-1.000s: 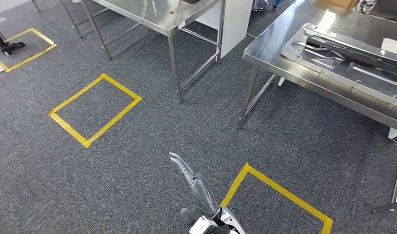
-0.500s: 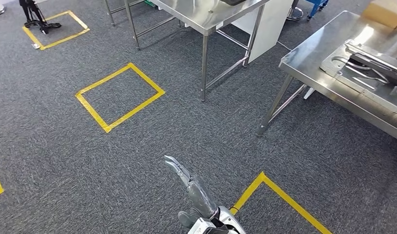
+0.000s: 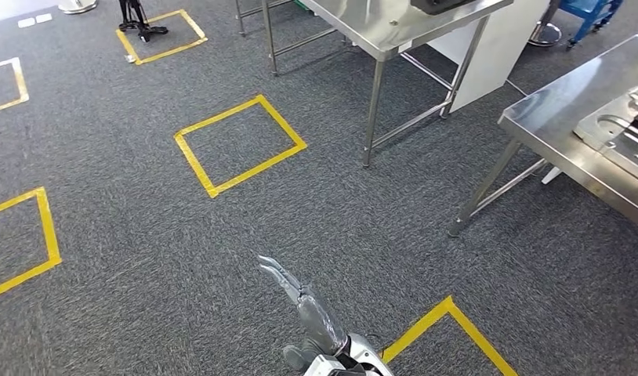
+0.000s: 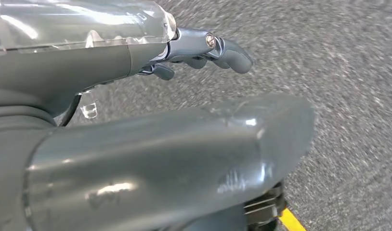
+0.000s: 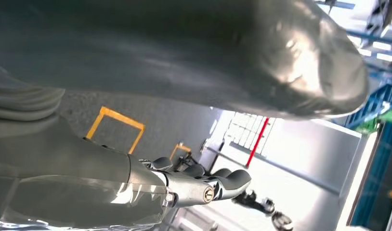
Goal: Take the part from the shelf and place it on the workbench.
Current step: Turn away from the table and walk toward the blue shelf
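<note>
**View swung away from the desk; hands empty**

The whole scene has shifted right across the frames, so a turn is judged under way. The steel desk (image 3: 570, 129) carrying a metal part (image 3: 614, 129) now sits at the edge. Nothing is held: left hand (image 4: 203, 48) and right hand (image 5: 199, 185) have fingers loosely curled but apart. The shelf is yet to be reached.

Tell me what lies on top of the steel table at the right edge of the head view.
A pale metal tray with dark long parts lies on the steel table. The picture's edge cuts off the rest of it.
</note>
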You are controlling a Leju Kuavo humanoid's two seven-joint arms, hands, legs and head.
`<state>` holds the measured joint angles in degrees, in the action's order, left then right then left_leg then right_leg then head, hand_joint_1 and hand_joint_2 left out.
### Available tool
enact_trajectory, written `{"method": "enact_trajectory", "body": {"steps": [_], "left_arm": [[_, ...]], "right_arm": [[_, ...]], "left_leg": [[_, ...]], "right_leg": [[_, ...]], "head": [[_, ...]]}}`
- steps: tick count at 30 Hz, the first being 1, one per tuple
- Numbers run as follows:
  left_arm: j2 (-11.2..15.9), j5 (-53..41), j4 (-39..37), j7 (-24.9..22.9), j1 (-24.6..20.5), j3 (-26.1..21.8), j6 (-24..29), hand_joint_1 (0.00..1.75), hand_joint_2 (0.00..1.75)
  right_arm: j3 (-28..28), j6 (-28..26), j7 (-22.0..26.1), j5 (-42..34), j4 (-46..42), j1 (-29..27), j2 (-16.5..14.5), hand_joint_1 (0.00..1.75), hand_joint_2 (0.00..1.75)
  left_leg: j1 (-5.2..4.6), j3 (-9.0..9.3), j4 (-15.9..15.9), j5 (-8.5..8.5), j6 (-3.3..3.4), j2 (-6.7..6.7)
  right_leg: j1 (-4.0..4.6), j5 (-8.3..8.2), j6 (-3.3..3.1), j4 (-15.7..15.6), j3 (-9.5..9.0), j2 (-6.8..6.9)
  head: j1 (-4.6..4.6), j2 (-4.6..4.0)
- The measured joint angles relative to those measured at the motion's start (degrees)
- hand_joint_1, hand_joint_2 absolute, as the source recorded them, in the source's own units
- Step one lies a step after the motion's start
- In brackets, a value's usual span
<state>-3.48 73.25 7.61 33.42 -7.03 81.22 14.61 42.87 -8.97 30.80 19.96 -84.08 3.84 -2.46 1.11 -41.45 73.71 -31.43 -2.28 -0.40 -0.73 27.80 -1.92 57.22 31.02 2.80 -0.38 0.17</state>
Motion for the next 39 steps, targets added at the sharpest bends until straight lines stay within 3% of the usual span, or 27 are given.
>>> {"method": "enact_trajectory", "body": {"steps": [2, 4, 6, 8, 10, 12, 14, 15, 16, 17, 19, 21, 23, 25, 27, 29, 30, 31, 33, 35, 36, 39], "left_arm": [[0.02, 0.11, 0.00, 0.01, 0.08, 0.00, 0.02, 0.00, 0.00], [0.03, 0.32, 0.00, 0.02, -0.08, 0.00, 0.04, 0.00, 0.00], [0.04, 0.48, 0.00, 0.05, -0.16, 0.00, 0.04, 0.00, 0.00], [0.09, 0.61, 0.00, 0.07, 0.04, 0.00, 0.01, 0.00, 0.00], [0.15, 0.71, 0.00, 0.09, 0.11, 0.00, -0.04, 0.00, 0.00], [0.17, 0.76, 0.00, 0.11, -0.09, 0.00, -0.08, 0.00, 0.00], [0.19, 0.78, 0.00, 0.08, -0.13, 0.00, -0.08, 0.00, 0.00], [0.19, 0.79, 0.00, 0.05, -0.04, 0.00, -0.07, 0.00, 0.00], [0.20, 0.80, 0.00, 0.02, 0.03, 0.00, -0.07, 0.00, 0.00], [0.20, 0.81, 0.00, 0.01, 0.06, 0.00, -0.05, 0.00, 0.00], [0.19, 0.83, 0.00, -0.01, 0.01, 0.00, -0.02, 0.00, 0.00], [0.18, 0.88, 0.00, -0.04, 0.03, 0.00, 0.05, 0.00, 0.00], [0.20, 1.01, 0.00, -0.08, 0.30, 0.00, 0.10, 0.00, 0.00], [0.23, 1.14, 0.00, -0.11, 0.56, 0.01, 0.10, 0.00, 0.00], [0.25, 1.24, 0.00, -0.13, 0.50, 0.02, 0.10, 0.00, 0.00], [0.23, 1.32, 0.00, -0.14, 0.46, 0.04, 0.08, 0.00, 0.00], [0.23, 1.34, 0.00, -0.19, 0.55, 0.08, 0.05, 0.00, 0.00], [0.22, 1.34, 0.00, -0.26, 0.66, 0.13, 0.02, 0.00, 0.00], [0.22, 1.24, 0.00, -0.51, 0.72, 0.31, -0.03, 0.00, 0.00], [0.21, 1.12, 0.00, -0.81, 0.49, 0.69, -0.05, 0.00, 0.00], [0.16, 1.12, 0.00, -0.94, 0.40, 0.93, -0.05, 0.00, 0.00], [0.07, 1.56, 0.00, -1.22, 0.56, 1.46, 0.02, 0.00, 0.00]], "right_arm": [[0.01, 0.01, 0.03, 0.00, -0.01, 0.01, 0.01, 0.00, 0.00], [0.01, 0.03, 0.09, 0.01, -0.05, 0.03, 0.01, 0.00, 0.00], [0.03, 0.06, 0.16, 0.03, -0.14, 0.08, 0.02, 0.00, 0.00], [0.09, 0.08, 0.21, 0.06, -0.27, 0.16, 0.02, 0.00, 0.00], [0.16, 0.08, 0.24, 0.08, -0.43, 0.26, 0.02, 0.00, 0.00], [0.20, 0.08, 0.28, 0.08, -0.51, 0.22, 0.08, 0.00, 0.00], [0.22, 0.08, 0.33, 0.07, -0.49, 0.08, 0.20, 0.00, 0.00], [0.24, 0.07, 0.36, 0.07, -0.48, 0.04, 0.25, 0.00, 0.00], [0.26, 0.07, 0.39, 0.07, -0.48, 0.03, 0.27, 0.00, 0.00], [0.27, 0.07, 0.42, 0.07, -0.48, 0.03, 0.28, 0.00, 0.00], [0.27, 0.05, 0.47, 0.06, -0.48, 0.00, 0.31, 0.00, 0.00], [0.26, 0.02, 0.51, 0.02, -0.48, -0.17, 0.40, 0.00, 0.00], [0.23, -0.07, 0.47, -0.10, -0.33, -0.42, 0.48, 0.00, 0.00], [0.10, -0.52, 0.35, -0.07, 0.34, -0.72, 0.50, 0.00, 0.00], [-0.21, -1.40, 0.28, 0.23, 1.62, -1.28, 0.58, 0.00, 0.00], [-0.59, -2.91, -0.01, 0.95, 3.43, -1.82, 0.77, 0.00, 0.00], [-0.79, -4.07, -0.47, 1.36, 4.75, -1.95, 0.83, 0.00, 0.00], [-1.07, -5.53, -1.18, 1.59, 6.82, -1.93, 0.74, 0.00, 0.00], [-1.99, -8.45, -2.74, 0.47, 14.03, -1.31, 0.02, 0.00, 0.00], [-4.05, -10.13, -5.12, -3.61, 25.88, -0.09, -1.24, 0.00, 0.00], [-5.65, -10.30, -6.97, -6.31, 32.28, 0.42, -1.75, 0.00, 0.00], [-11.48, -9.63, -15.65, -13.17, 48.01, 0.56, -2.35, 0.00, 0.00]], "left_leg": [[0.14, 3.37, -5.93, 3.39, -0.08, 1.11], [-0.18, 7.21, -13.06, 5.70, 0.37, 3.23], [-0.53, 8.18, -15.32, 5.86, 1.10, 3.85], [-0.48, 8.01, -15.49, 6.10, 1.86, 2.69], [-0.35, 8.06, -15.86, 6.44, 2.64, 1.55], [-0.34, 7.94, -16.02, 6.68, 3.14, 0.31], [-0.46, 7.77, -15.98, 6.74, 3.30, -1.14], [-0.51, 7.74, -15.91, 6.75, 3.31, -1.91], [-0.54, 7.76, -15.81, 6.75, 3.30, -2.72], [-0.54, 7.78, -15.69, 6.73, 3.27, -3.51], [-0.60, 7.65, -15.39, 6.70, 3.03, -4.99], [-0.55, 7.33, -15.28, 6.79, 2.44, -6.10], [-0.40, 7.10, -15.40, 6.92, 1.67, -6.78], [-0.51, 6.34, -13.83, 5.82, 1.11, -4.53], [-0.53, 3.69, -8.10, 2.57, 0.73, -1.32], [-0.28, 0.36, -1.07, -0.43, 0.30, -0.38], [-0.15, -0.27, 0.43, -0.62, 0.12, -0.21], [-0.01, 0.31, -0.35, 0.30, -0.01, -0.05], [0.18, 4.46, -7.74, 3.85, 0.00, 0.44], [-0.01, 8.15, -14.33, 5.74, 0.48, 0.91], [-0.10, 8.88, -15.71, 5.86, 0.72, 0.98], [-0.36, 9.02, -16.02, 5.94, 1.10, 0.62]], "right_leg": [[-0.01, 0.30, 0.30, 0.17, -0.19, 1.37], [0.26, 0.75, 0.89, 0.50, -0.38, 2.51], [0.60, 1.03, 1.49, 0.68, -0.50, 3.41], [0.50, 1.28, 2.09, 0.75, -0.68, 3.92], [0.15, 3.01, 2.71, 2.79, -0.02, 1.89], [-0.03, 6.64, 2.93, 9.11, 2.92, -1.20], [-0.01, 9.00, 2.86, 15.78, 6.41, -2.34], [0.00, 8.60, 2.75, 16.75, 7.11, -2.52], [0.00, 7.04, 2.58, 15.47, 6.73, -2.73], [0.00, 4.76, 2.34, 12.27, 5.40, -3.19], [-0.04, 1.24, 1.83, 4.99, 2.30, -5.46], [0.06, 0.47, 1.63, 1.88, 1.07, -6.77], [0.12, 0.26, 1.31, 1.43, 0.88, -5.83], [-0.04, -0.05, 0.58, 0.76, 0.45, -4.56], [-0.02, -0.07, 0.00, 0.40, 0.15, -2.98], [0.12, 0.07, -0.17, 0.43, 0.14, -1.58], [0.15, 0.14, -0.16, 0.45, 0.13, -1.05], [0.15, 0.20, -0.08, 0.47, 0.09, -0.67], [0.11, 0.39, 0.22, 0.49, -0.18, -0.15], [0.30, 0.63, 0.75, 0.60, -0.35, 0.13], [0.44, 0.75, 0.82, 0.68, -0.37, 0.21], [0.48, 0.84, 0.56, 0.68, -0.48, 0.39]], "head": [[-0.01, 0.00], [0.02, 0.01], [0.17, 0.01], [0.26, 0.01], [0.39, 0.01], [0.61, 0.01], [0.64, 0.01], [0.63, 0.01], [0.63, 0.01], [0.64, 0.01], [0.64, 0.01], [0.64, 0.01], [0.67, 0.01], [0.50, 0.00], [0.26, 0.00], [0.20, 0.01], [0.21, 0.01], [0.20, 0.00], [0.19, 0.00], [0.19, 0.01], [0.22, 0.01], [0.39, 0.00]]}}
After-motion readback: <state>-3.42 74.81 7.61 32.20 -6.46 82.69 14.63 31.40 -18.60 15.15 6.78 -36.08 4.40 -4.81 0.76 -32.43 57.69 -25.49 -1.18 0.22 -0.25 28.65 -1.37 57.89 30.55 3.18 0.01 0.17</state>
